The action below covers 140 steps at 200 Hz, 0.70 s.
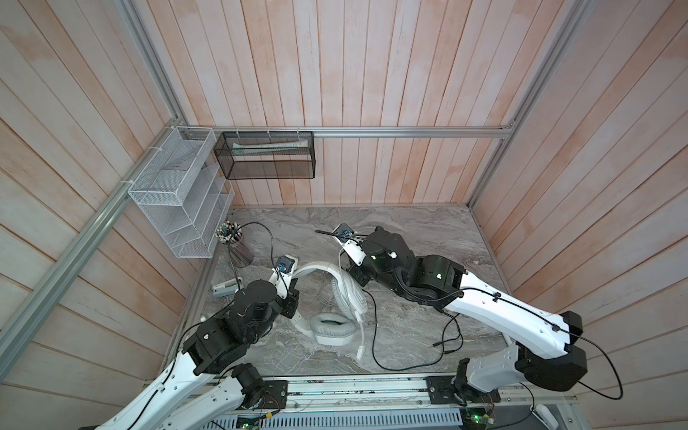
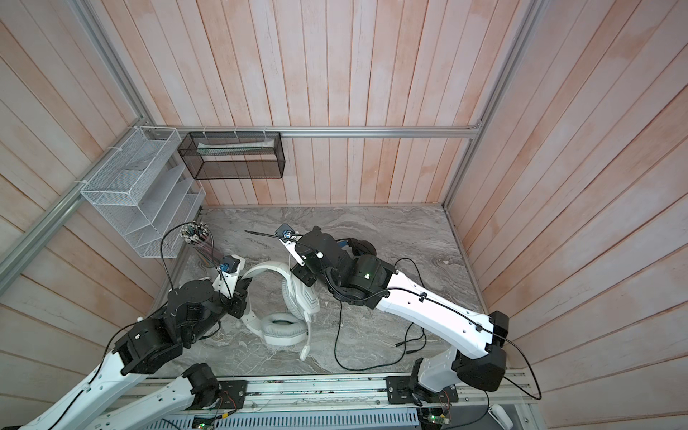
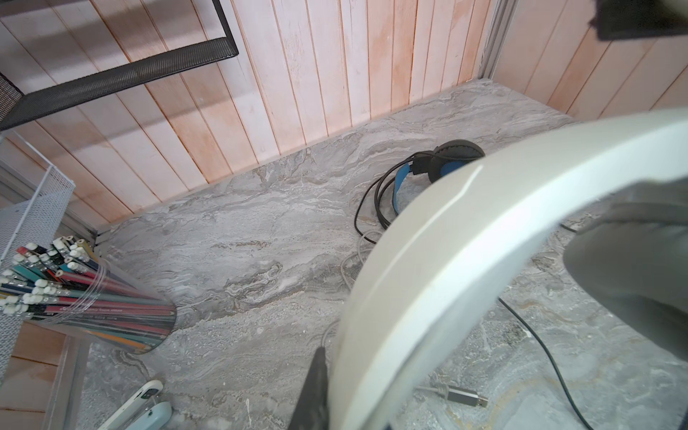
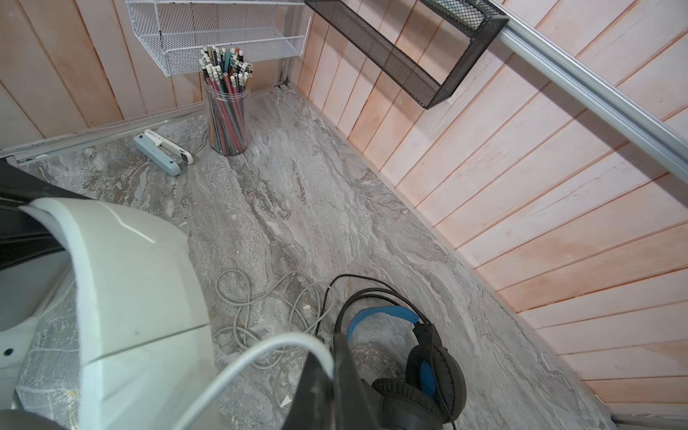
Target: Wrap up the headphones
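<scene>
The white headphones (image 1: 333, 329) (image 2: 281, 327) hang in the air above mid-table, one ear cup facing up. My left gripper (image 1: 293, 298) (image 2: 241, 294) (image 3: 335, 405) is shut on their white headband (image 3: 446, 260); only one of its fingers (image 3: 316, 391) shows. My right gripper (image 1: 353, 271) (image 2: 302, 273) (image 4: 335, 372) is shut on the white cable (image 4: 260, 357), which arcs off its tip; more of it lies coiled on the table. The black headphones (image 4: 428, 365) (image 3: 446, 156) (image 2: 359, 245), with a blue-lined band, lie behind the right arm. Their black cable (image 1: 376, 335) loops toward the front edge.
A clear cup of pencils (image 1: 238, 249) and a pale stapler (image 1: 225, 288) stand at the table's left edge. A white mesh rack (image 1: 178, 197) and a black mesh basket (image 1: 266, 156) hang on the walls above. A USB plug (image 3: 467, 396) lies on the marble.
</scene>
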{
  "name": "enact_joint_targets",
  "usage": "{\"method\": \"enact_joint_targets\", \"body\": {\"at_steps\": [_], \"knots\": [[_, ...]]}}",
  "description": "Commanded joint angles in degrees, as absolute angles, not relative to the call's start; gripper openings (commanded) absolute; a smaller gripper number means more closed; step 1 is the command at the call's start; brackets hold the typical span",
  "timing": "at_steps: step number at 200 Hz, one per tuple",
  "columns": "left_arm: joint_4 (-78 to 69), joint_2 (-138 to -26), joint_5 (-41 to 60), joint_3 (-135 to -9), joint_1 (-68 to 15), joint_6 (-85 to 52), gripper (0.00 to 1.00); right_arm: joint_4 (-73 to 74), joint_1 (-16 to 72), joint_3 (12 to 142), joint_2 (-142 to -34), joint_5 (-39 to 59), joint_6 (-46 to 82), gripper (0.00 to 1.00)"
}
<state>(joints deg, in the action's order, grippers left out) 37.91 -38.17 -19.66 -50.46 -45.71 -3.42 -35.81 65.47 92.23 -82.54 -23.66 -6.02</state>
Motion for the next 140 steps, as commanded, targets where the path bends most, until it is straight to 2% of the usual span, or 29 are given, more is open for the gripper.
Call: {"method": "enact_joint_targets", "body": {"at_steps": [1,59,98,102,111,140], "knots": [[35.09,-37.73,-15.24,-51.82,-45.97,-7.75,0.00,-33.51,64.90,93.42,-82.73,-22.85,-5.59,0.04],[37.06,-36.60,-12.85,-55.34,-45.97,-12.25,0.00,-32.79,63.90,91.30,-82.29,-21.18,-2.07,0.27],[37.82,-34.76,-10.86,-56.81,-45.96,-16.26,0.00,-32.96,63.56,90.56,-81.39,-20.79,-1.63,0.36],[37.88,-34.52,-10.69,-56.97,-45.97,-16.68,0.00,-33.04,63.55,90.60,-81.31,-20.70,-1.59,0.41],[37.99,-34.03,-10.16,-57.33,-45.97,-17.65,0.00,-33.00,63.44,90.37,-81.13,-20.43,-1.29,0.46],[37.79,-32.50,-8.43,-58.40,-45.97,-20.89,0.00,-32.80,63.36,89.59,-80.20,-18.55,-0.05,0.54]]}}
